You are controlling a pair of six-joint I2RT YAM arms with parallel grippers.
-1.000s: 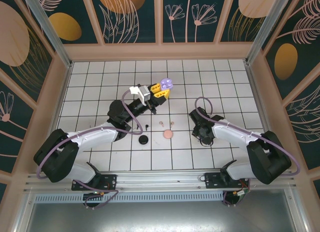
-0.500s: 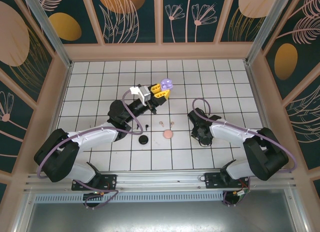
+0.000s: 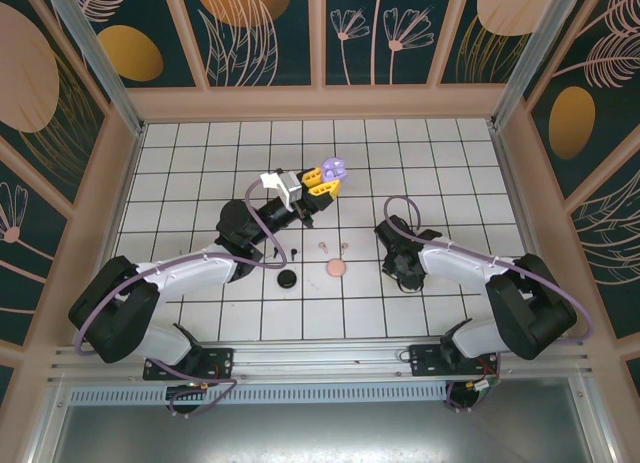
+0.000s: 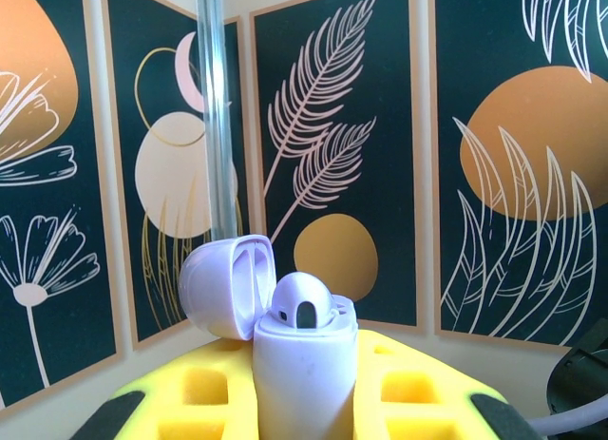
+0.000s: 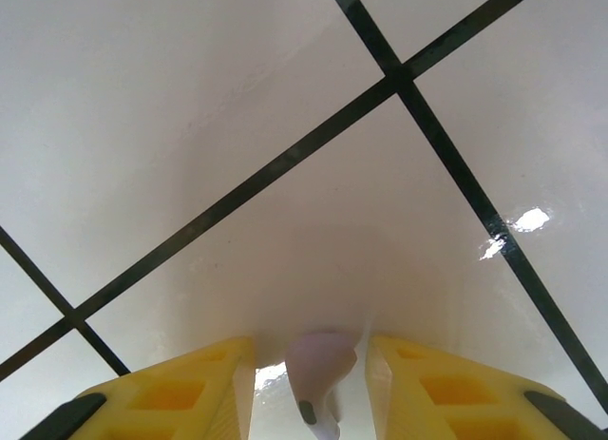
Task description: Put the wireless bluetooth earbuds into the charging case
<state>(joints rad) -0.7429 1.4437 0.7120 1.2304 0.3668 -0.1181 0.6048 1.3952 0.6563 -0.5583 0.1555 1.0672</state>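
from above, the left gripper point(image 3: 322, 186) is clamped on the lilac charging case point(image 3: 333, 169). the right gripper point(image 3: 402, 267) points down at the table point(image 3: 200, 163), right of the pink earbuds point(image 3: 322, 247) and the pink disc point(image 3: 337, 268).

left wrist view: yellow fingers point(image 4: 204, 388) press both sides of the case, its lid point(image 4: 223, 288) open and one lilac earbud point(image 4: 302, 305) seated inside.

right wrist view: jaws narrowly parted, a second lilac earbud point(image 5: 321, 359) between them just above the tile point(image 5: 285, 126), with a sliver of gap on each side.
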